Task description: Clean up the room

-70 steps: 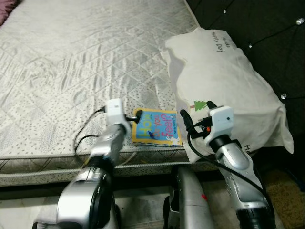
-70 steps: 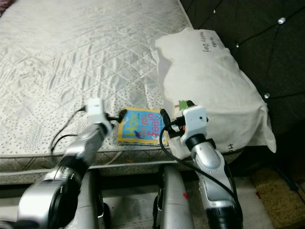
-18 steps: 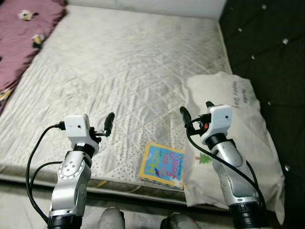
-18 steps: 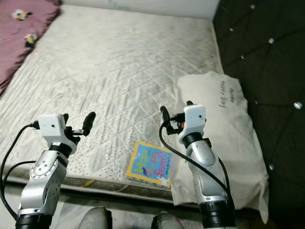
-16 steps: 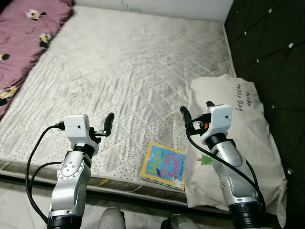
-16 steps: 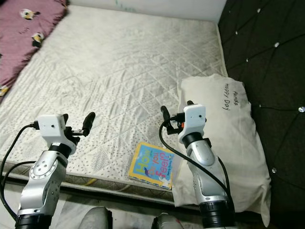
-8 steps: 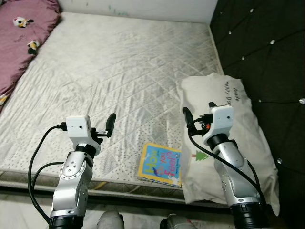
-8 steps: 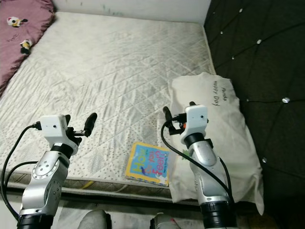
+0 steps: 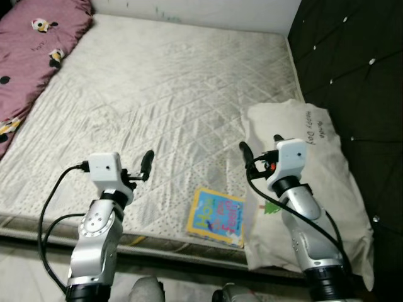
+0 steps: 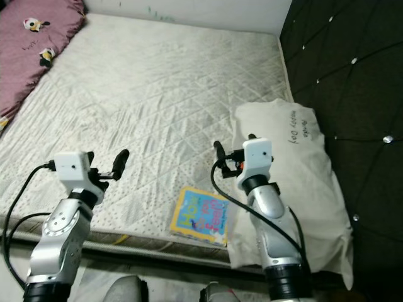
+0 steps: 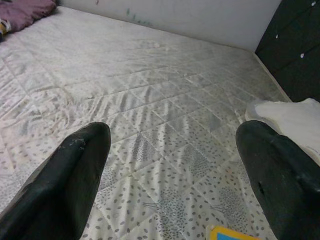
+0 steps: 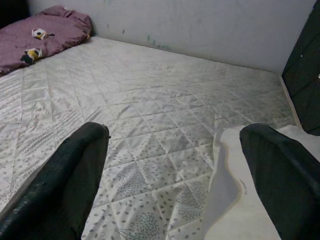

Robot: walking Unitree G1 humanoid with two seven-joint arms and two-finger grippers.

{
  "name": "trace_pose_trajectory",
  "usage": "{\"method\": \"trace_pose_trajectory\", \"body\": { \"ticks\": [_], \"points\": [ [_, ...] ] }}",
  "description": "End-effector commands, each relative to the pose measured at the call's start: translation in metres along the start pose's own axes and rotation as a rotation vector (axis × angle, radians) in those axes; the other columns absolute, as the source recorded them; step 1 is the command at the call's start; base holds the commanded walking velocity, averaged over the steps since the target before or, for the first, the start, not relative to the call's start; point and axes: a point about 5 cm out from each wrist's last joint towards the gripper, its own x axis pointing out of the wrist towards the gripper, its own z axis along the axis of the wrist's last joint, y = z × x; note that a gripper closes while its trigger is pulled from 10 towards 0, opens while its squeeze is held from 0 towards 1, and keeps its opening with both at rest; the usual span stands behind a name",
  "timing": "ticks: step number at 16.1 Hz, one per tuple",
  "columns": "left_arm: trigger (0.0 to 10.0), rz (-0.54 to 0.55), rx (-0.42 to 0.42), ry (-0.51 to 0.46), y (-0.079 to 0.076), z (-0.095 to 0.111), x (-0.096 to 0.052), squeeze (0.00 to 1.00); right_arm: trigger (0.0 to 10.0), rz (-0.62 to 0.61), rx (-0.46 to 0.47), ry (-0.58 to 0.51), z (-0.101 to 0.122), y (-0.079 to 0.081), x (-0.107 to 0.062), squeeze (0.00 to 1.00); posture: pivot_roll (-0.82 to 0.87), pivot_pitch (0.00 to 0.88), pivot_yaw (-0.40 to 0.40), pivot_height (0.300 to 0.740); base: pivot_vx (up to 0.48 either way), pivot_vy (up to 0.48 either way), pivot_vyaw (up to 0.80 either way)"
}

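Left eye view gives me the bed from its near edge: a bare quilted mattress running away toward twelve o'clock, a black tufted headboard along the three o'clock side, and a plum blanket bunched at ten o'clock.

What I judge to be my job here is the book, a bright yellow-and-blue picture book lying flat near the mattress's front edge at about six o'clock, its right edge touching or tucked just under the pillow. The pillow lies along the headboard side, where it belongs, so I take the book as the stray thing to clear.

Both arms are raised in front of me, level and apart, which reads as a ready pose, not a reach. My left gripper hovers over the mattress at about eight o'clock, fingers spread wide and holding nothing; a yellow corner of the book shows just beyond them in the left wrist view. My right gripper hangs at four o'clock, over the inner edge of the pillow, fingers likewise spread and empty.

The book sits between the two grippers and lower than both. I expect I must bend and bring one arm down. Flat on soft fabric, it may be hard to get a finger under.
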Motion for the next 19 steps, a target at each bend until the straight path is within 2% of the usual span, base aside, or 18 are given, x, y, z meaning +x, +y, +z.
{"method": "trace_pose_trajectory", "body": {
  "ticks": [1,8,14,19],
  "points": [
    [10.0,0.000,0.002,0.022,0.0024,-0.0038,-0.0002,0.00,10.0,-0.005,0.001,0.000,0.0004,-0.0004,0.0019,0.00,0.04,0.070,-0.038,0.740,0.000,0.480,0.00],
    [10.0,0.001,0.004,0.022,0.0024,-0.0037,0.0004,0.00,10.0,-0.008,-0.003,0.006,-0.0015,0.0003,0.0018,0.00,0.04,0.077,-0.035,0.740,0.000,0.480,0.00],
    [10.0,0.003,0.003,0.020,0.0024,-0.0035,0.0011,0.00,10.0,-0.010,-0.011,0.010,-0.0024,-0.0007,0.0020,0.00,0.04,0.080,-0.037,0.740,0.000,0.480,-0.61],
    [10.0,0.000,0.005,0.015,0.0033,-0.0022,0.0026,0.00,10.0,-0.013,-0.012,0.012,-0.0029,-0.0004,0.0036,0.00,0.04,0.079,-0.034,0.740,0.000,0.480,0.00]
  ]
}}
